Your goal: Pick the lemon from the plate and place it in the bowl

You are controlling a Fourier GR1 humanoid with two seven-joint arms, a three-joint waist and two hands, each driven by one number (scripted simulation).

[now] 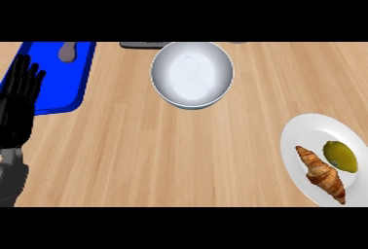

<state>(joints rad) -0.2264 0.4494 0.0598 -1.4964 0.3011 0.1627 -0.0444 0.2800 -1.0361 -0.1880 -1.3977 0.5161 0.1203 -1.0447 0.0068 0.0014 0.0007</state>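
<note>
Resting at the view's left edge, the left hand (18,104) is seen with its fingers straight and pointing up, released and holding nothing; its grey forearm (10,180) comes in from the lower left corner. The fingertips overlap the edge of a blue tray (82,73) that lies on the wooden counter (165,155) at the upper left. On the tray's far end a small grey-brown object (67,51) is seen, too unclear to be named. The right hand is not shown.

Further out, near the middle of the counter's far side, a white bowl (193,74) is set, and nothing is seen inside it. A dark flat item (142,44) is partly visible just behind it at the top edge.

At the lower right, well apart from the bowl and the hand, a white plate (305,133) is cut off by the view's right edge. On it the lemon (340,156) lies, yellow-green, with a croissant (322,174) placed just beside it on its left.
</note>
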